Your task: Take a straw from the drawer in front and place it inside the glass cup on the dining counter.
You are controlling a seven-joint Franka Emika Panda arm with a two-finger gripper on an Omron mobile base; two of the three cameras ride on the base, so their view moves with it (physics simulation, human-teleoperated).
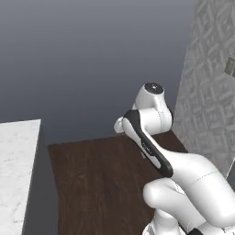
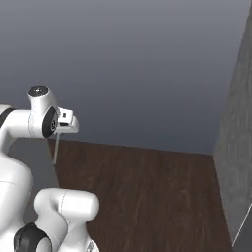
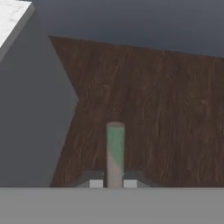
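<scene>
The claw (image 3: 113, 183) is closed on the straw (image 3: 115, 153), which stands between the two finger tips (image 3: 96, 183) and extends away from the hand, pale green toward its far end. In the right base view the straw (image 2: 56, 150) hangs below the hand, above the dark wood floor (image 2: 147, 197). The white marble table (image 1: 16, 165) lies to the left, apart from the straw.

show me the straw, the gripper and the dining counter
straw (image 3: 115, 153), hand view, middle of its green shaft
gripper (image 3: 113, 183), hand view, between the fingertips shut on the straw
dining counter (image 1: 16, 160), left base view, bare marble top
</scene>
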